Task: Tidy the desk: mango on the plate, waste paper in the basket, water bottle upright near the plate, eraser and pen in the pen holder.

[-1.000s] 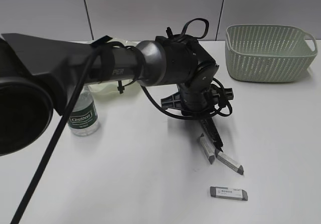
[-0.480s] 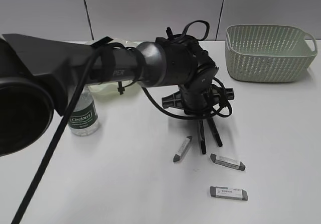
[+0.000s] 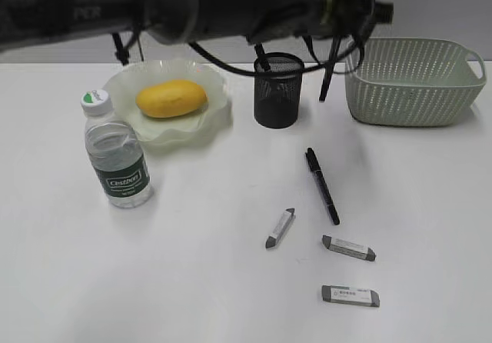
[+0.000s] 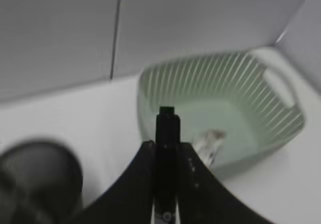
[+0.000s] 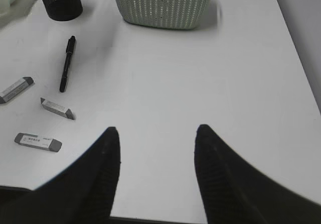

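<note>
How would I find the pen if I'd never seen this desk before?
Start at the black mesh cup standing at the back of the white desk, between the green plate and the basket. Look toward the front from it: the pen lies flat there. It is long, thin and all black, while the three erasers just beyond it are short and grey.

water bottle label: "Cestbon"
left arm casing: white letters, partly hidden
erasers: print too small to read
</note>
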`<state>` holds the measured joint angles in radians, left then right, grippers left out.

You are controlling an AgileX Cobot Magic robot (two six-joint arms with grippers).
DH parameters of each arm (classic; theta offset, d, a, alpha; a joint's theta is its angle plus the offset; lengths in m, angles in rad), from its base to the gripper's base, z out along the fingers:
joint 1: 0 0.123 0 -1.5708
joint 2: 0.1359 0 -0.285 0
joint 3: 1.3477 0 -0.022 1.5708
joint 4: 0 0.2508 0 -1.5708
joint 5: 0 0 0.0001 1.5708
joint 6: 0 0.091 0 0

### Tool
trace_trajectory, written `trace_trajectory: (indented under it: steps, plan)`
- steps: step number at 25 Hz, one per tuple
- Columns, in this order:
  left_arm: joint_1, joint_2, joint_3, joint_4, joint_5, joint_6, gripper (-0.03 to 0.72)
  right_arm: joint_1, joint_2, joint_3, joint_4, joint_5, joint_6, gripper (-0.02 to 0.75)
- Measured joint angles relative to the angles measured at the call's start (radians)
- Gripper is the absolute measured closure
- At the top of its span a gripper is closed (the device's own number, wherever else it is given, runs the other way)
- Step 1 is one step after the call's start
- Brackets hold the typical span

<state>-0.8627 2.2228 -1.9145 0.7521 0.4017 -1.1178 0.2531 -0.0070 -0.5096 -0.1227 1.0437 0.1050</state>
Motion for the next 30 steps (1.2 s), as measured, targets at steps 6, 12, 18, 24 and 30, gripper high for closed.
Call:
trace_trajectory:
  steps: [6,12,18,24,30]
  plan:
    - [0.126,-0.012,-0.001,0.234,-0.307,-0.001,0.603,0.0,0.0,0.0,0.0,0.0,-0.001,0.345]
    - [0.243,0.036,0.0,0.305,-0.532,0.025,0.603,0.0,0.0,0.0,0.0,0.0,0.0,0.345]
    - [0.27,0.085,0.0,0.307,-0.675,0.139,0.604,0.0,0.0,0.0,0.0,0.0,0.0,0.345]
    - [0.276,0.131,0.0,0.237,-0.768,0.301,0.604,0.0,0.0,0.0,-0.001,0.0,0.0,0.345]
    - [0.296,0.179,0.0,0.024,-0.884,0.516,0.604,0.0,0.0,0.0,-0.001,0.0,0.0,0.345]
